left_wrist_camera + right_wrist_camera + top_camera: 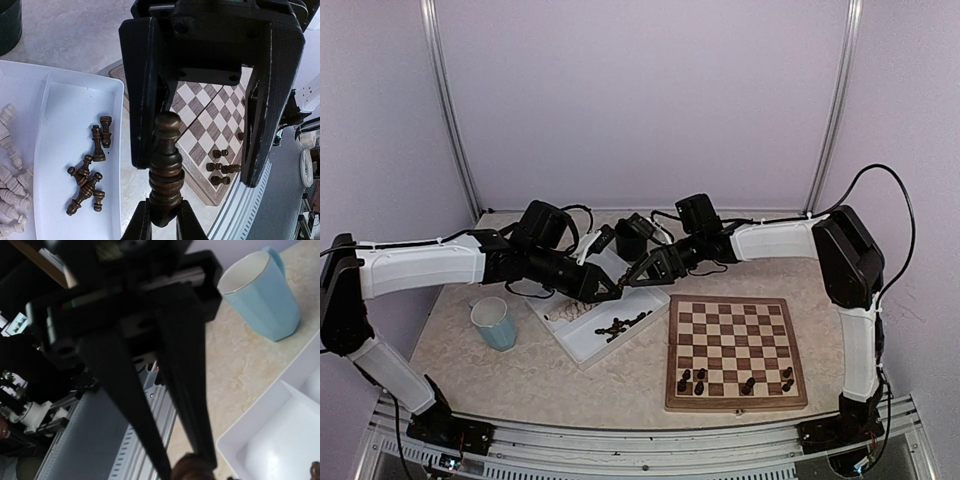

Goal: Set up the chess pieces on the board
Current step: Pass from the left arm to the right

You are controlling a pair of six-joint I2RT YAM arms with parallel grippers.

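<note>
**Left gripper** (pixel 165 222) closed on the base of an upright dark chess piece (pixel 166 165), held near the edge of the white tray (pixel 70 115) that faces the board (pixel 200 120). **Right gripper** (pixel 640 272) open, its fingers (pixel 270 100) flanking the piece's head, contact indiscernible. Dark pieces (pixel 96 145) and pale pieces (pixel 11 180) lie in separate tray compartments, with a blue mug (pixel 495 322) beside the tray and dark men (pixel 748 385) on the board's near rows. The held piece is mostly hidden from above and cropped in the right wrist view.
</note>
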